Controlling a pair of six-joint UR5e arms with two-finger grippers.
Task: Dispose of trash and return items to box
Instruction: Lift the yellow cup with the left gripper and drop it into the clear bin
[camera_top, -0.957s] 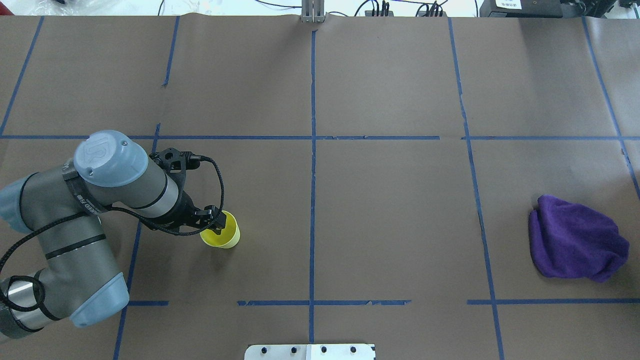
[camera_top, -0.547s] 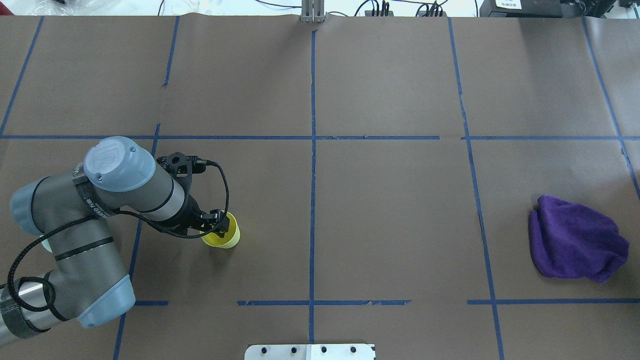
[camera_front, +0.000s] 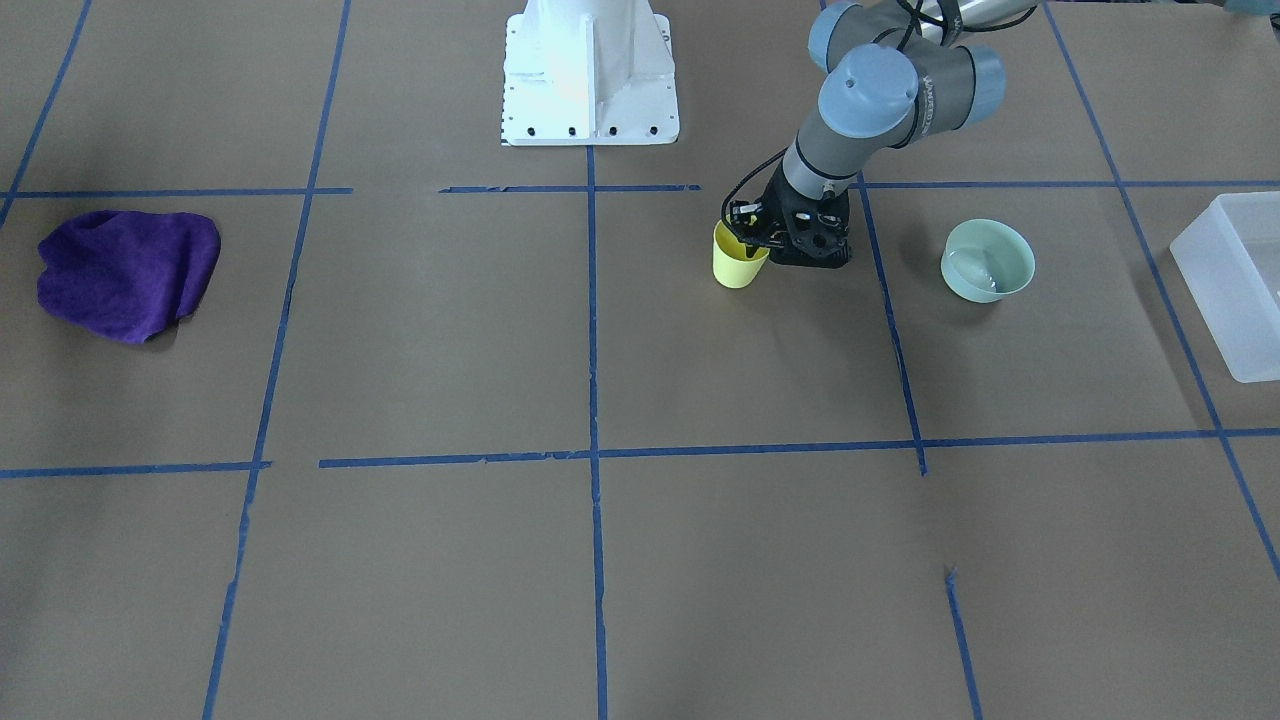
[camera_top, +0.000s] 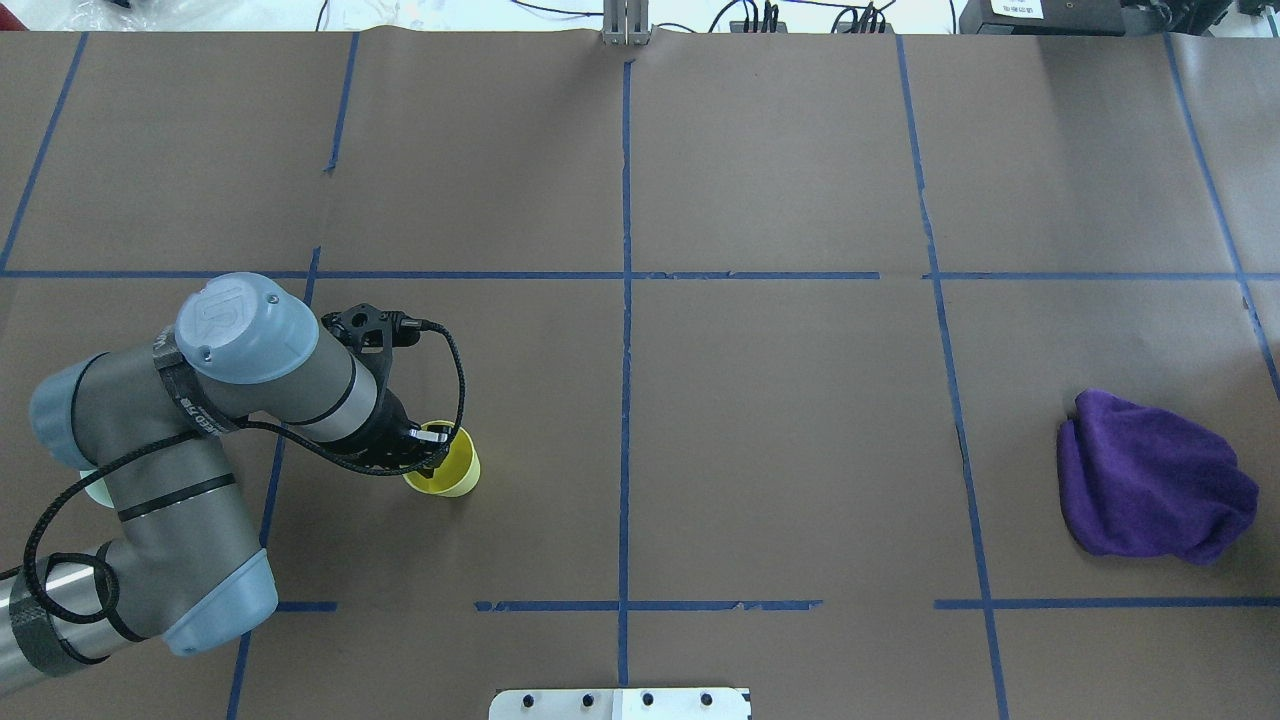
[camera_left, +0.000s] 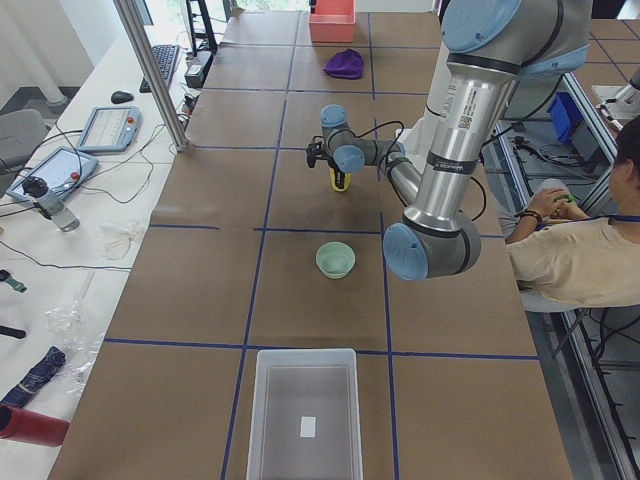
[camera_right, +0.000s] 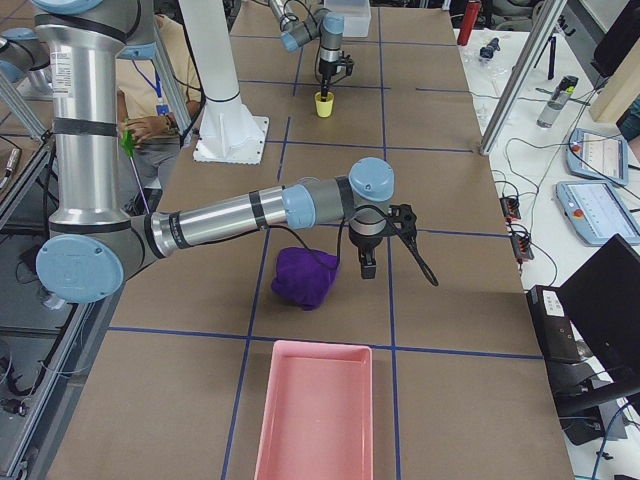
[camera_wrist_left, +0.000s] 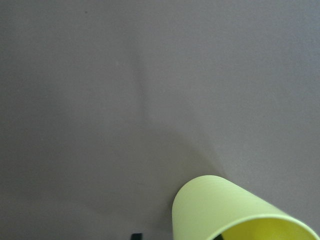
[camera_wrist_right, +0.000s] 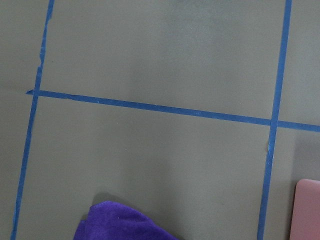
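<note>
The yellow cup (camera_top: 445, 470) stands upright on the brown table; it also shows in the front view (camera_front: 738, 262) and the left wrist view (camera_wrist_left: 235, 210). My left gripper (camera_top: 430, 442) is at the cup's rim, closing, one finger inside the cup and one outside its near wall. The mint-green bowl (camera_front: 988, 262) stands upright and apart, between the cup and the frosted box (camera_front: 1235, 290). The box looks empty in the left view (camera_left: 305, 420). My right gripper (camera_right: 365, 262) hangs over the table beside a purple cloth; I cannot tell whether it is open or shut.
A purple cloth (camera_top: 1150, 480) lies bunched on the table's right side. A pink tray (camera_right: 315, 415) sits at that far end. The white robot base (camera_front: 588, 70) stands at the table's near edge. Blue tape lines cross the table.
My left arm has shifted a little to the right and its gripper has sunk lower over the cup's rim. The cup has not moved.
</note>
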